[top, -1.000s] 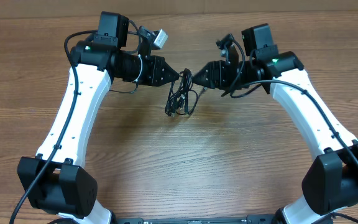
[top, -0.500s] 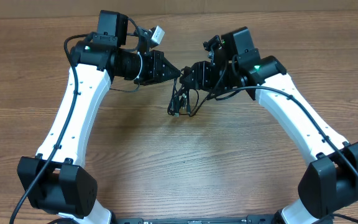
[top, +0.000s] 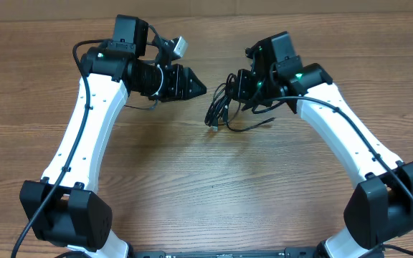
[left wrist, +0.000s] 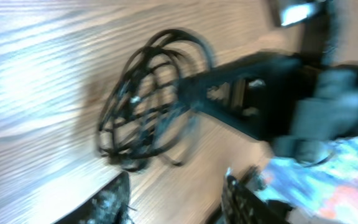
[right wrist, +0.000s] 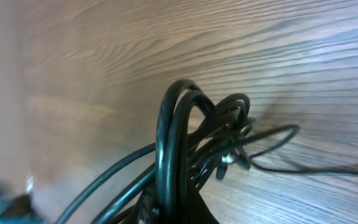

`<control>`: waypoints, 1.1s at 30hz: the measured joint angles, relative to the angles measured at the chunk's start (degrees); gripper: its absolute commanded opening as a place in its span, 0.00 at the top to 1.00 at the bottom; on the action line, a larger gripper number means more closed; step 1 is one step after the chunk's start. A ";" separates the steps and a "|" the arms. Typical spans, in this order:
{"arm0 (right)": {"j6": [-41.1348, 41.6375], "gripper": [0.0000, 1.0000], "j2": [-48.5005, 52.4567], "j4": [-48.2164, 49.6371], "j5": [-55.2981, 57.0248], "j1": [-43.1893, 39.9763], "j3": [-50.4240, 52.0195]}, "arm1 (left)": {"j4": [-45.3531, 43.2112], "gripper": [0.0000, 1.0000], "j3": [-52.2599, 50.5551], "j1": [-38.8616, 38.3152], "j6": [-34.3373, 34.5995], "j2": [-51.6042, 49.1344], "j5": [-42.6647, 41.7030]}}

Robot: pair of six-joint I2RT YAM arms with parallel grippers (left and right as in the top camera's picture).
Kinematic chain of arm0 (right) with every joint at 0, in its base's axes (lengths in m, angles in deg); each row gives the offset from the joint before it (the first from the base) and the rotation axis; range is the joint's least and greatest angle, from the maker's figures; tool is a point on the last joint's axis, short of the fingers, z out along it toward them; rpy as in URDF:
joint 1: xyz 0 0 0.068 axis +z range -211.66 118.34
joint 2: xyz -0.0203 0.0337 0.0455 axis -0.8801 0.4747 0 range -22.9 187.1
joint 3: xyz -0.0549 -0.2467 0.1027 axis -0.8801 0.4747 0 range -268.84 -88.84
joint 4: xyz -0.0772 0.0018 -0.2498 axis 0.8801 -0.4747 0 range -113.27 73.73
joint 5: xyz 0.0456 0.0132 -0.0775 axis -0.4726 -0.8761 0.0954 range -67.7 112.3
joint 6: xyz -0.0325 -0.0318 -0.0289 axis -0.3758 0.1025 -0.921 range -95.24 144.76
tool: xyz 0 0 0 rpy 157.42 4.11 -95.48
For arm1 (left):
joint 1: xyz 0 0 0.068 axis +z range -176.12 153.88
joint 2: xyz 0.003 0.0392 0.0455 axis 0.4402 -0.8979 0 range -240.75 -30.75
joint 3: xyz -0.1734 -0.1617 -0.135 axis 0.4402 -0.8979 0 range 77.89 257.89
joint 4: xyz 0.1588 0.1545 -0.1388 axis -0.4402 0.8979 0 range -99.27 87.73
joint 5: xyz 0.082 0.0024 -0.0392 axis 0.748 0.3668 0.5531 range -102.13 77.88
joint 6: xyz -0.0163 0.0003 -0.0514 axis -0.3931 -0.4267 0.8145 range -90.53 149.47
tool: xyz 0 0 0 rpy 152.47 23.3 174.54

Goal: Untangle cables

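The cables [top: 219, 109] are a small knot of thin black cords hanging just over the wooden table at centre back, with one strand trailing right. My right gripper [top: 236, 86] is shut on the top of the knot; in the right wrist view the cables [right wrist: 178, 134] loop up out of its jaws [right wrist: 179, 214]. A silvery plug tip [right wrist: 227, 159] shows in the tangle. My left gripper [top: 201, 89] stands open a short way left of the bundle, touching nothing. In the left wrist view its fingertips [left wrist: 115, 198] are apart over bare wood, with the cables [left wrist: 143, 115] beyond them.
The wooden table [top: 206, 186] runs back to its far edge [top: 206, 18] just behind both wrists. Both white arms reach from bases at the front corners [top: 67, 218] [top: 389, 211]. A white connector [top: 182, 44] sticks up by the left wrist.
The left gripper has let go of the knot and opened. The right gripper has shut on the bundle.
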 measured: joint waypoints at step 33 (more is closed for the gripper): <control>-22.60 0.96 -1.77 -0.20 -36.92 -8.98 0.09 | -1.97 0.92 -1.42 -8.70 -22.14 -5.01 -6.14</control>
